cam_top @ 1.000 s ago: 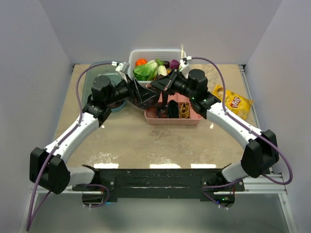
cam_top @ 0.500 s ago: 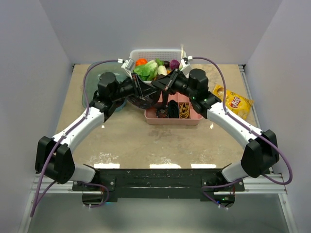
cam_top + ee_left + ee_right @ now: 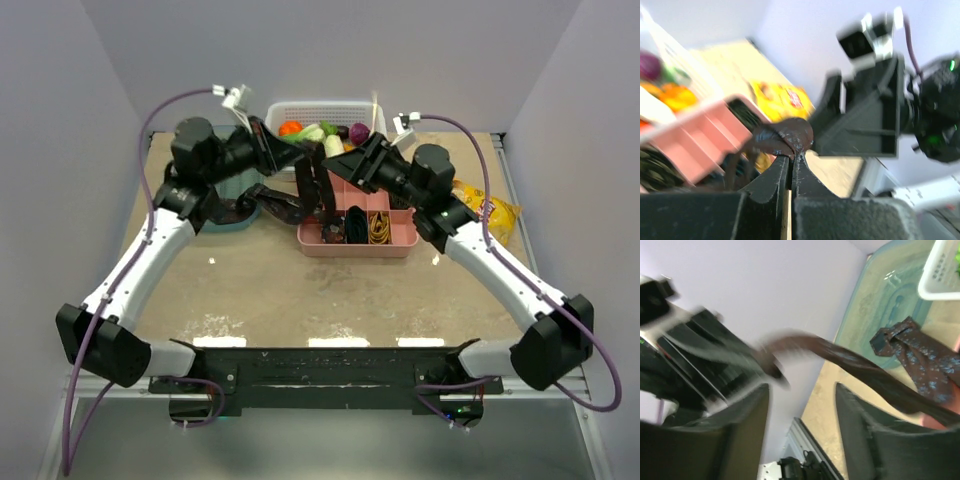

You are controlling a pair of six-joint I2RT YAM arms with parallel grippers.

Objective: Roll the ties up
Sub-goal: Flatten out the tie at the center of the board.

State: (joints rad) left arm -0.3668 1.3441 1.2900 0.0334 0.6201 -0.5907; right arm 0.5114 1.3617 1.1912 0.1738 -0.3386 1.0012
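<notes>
A dark brown-maroon tie (image 3: pixel 297 200) hangs from my left gripper (image 3: pixel 303 160), which is raised over the table in front of the basket. Its lower part trails onto the table by the teal tray. In the left wrist view the gripper (image 3: pixel 792 157) is shut on a fold of the tie (image 3: pixel 787 136). My right gripper (image 3: pixel 348 170) faces it from the right, open and holding nothing. In the right wrist view the tie (image 3: pixel 870 372) stretches past the open gripper (image 3: pixel 802 390), and its blue-patterned end (image 3: pixel 912 350) lies on the table. A black coil (image 3: pixel 355 225) and a gold coil (image 3: pixel 379 229) sit in the pink tray (image 3: pixel 355 250).
A white basket (image 3: pixel 318 108) of vegetables stands at the back centre. A teal tray (image 3: pixel 228 195) lies under the left arm. A yellow snack bag (image 3: pixel 492 212) lies at the right, beside the right arm. Grey walls close in the table on three sides.
My left gripper has shut on the tie and lifted it up. My right gripper has opened, let the tie go and drawn back to the right.
</notes>
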